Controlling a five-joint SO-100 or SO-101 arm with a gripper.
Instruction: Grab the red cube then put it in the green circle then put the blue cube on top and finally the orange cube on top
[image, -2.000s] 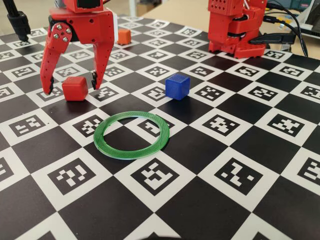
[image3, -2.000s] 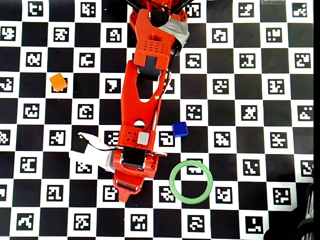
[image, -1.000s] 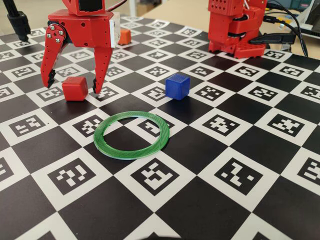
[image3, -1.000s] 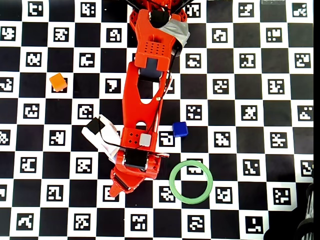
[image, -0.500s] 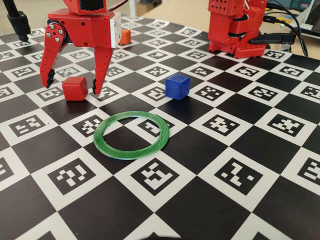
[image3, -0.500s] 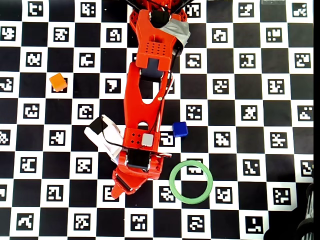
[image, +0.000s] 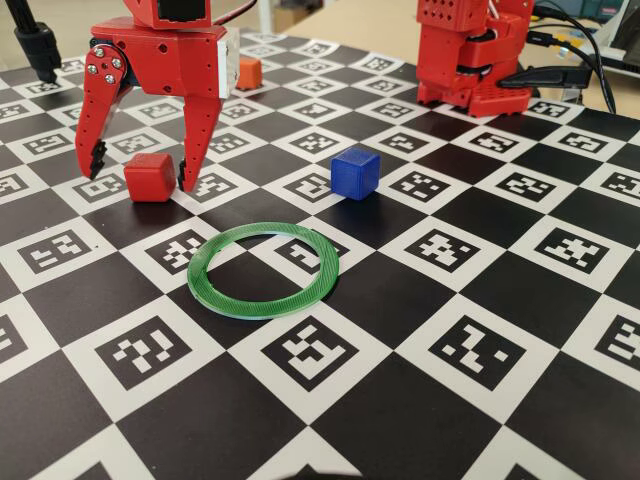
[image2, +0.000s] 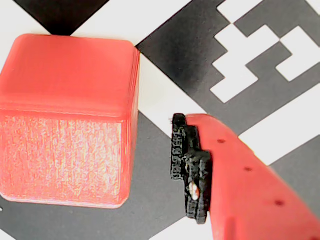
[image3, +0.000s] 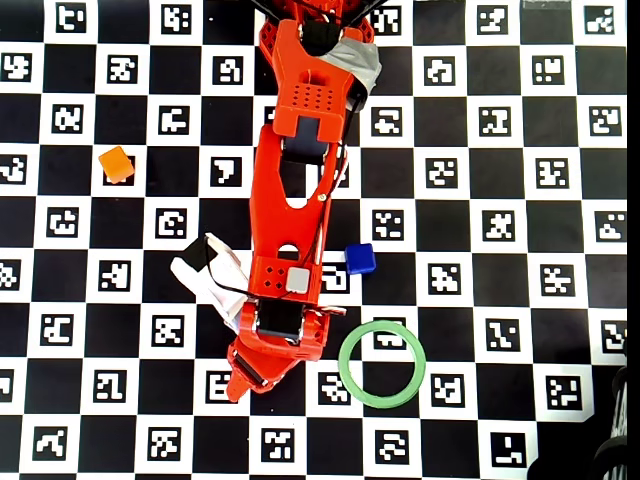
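From above, my own arm (image3: 290, 230) covers the red cube completely; only the fixed view and my wrist camera show it. In the fixed view the red cube (image: 150, 177) sits on the checkered marker board (image: 480, 350) between my two fingers, and my claw (image: 138, 170) stands wide apart around it, one tip left of the cube with a clear gap, the other just beside its right face. My wrist view gives the close detail: the red cube (image2: 67, 120) fills the left half, and my black-padded fingertip (image2: 190, 167) is near its side with a narrow strip of board between them, so nothing is gripped. To the right in the fixed view lie the green circle (image: 264, 270), open centre bare, and beyond it the blue cube (image: 354, 173). The orange cube (image3: 116, 164) shows far left in the overhead view, well apart. My arm reaches down the board from the top edge, claw pointing downward.
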